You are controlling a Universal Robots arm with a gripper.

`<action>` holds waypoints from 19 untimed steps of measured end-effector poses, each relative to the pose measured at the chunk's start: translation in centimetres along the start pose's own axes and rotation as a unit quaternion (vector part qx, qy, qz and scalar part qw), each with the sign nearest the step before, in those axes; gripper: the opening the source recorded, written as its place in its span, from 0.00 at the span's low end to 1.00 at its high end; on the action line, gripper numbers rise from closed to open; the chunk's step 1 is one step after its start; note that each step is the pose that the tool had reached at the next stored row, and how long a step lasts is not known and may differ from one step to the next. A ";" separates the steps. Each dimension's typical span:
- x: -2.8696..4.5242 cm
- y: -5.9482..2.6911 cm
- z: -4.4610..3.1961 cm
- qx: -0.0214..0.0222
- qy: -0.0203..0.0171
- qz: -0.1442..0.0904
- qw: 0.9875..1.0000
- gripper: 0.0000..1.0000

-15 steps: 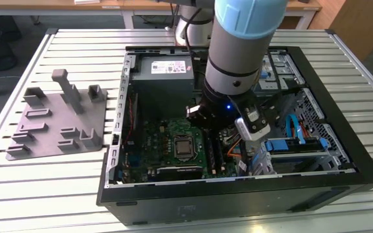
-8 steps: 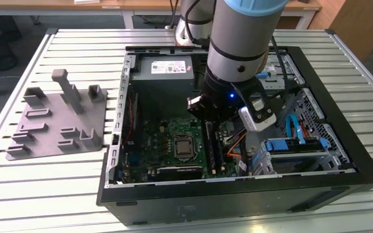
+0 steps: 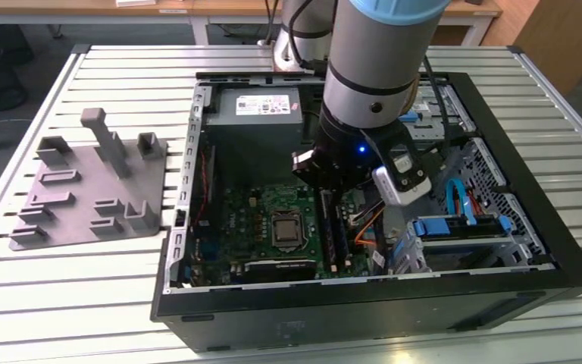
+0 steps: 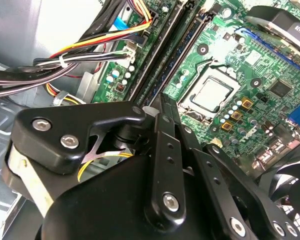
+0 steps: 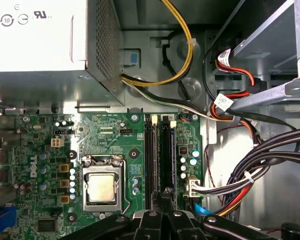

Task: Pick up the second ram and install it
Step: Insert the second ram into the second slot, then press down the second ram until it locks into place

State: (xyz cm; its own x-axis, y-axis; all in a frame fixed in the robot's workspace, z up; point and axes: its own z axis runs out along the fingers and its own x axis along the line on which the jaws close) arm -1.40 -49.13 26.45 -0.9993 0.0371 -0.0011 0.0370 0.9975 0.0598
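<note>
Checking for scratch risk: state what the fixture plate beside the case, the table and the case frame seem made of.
Fixture plate: matte grey, blocky moulded posts, probably plastic.
Table: pale slatted metal, likely aluminium, dull sheen.
Case frame: bare grey sheet metal with stamped holes; the outer shell looks black-painted.

In the exterior view the big grey arm covers the middle of the open computer case, so the gripper's tips are hidden. In both wrist views the black gripper is in view, tips included. The second ram runs under it, so its near end is hidden.
</note>
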 end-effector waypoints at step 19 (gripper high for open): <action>0.16 4.06 2.67 0.000 0.001 0.000 1.000 0.10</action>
State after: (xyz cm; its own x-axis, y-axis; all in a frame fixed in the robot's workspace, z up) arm -1.40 -44.91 24.02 -0.9993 0.0372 0.0007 0.0372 0.9975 0.0602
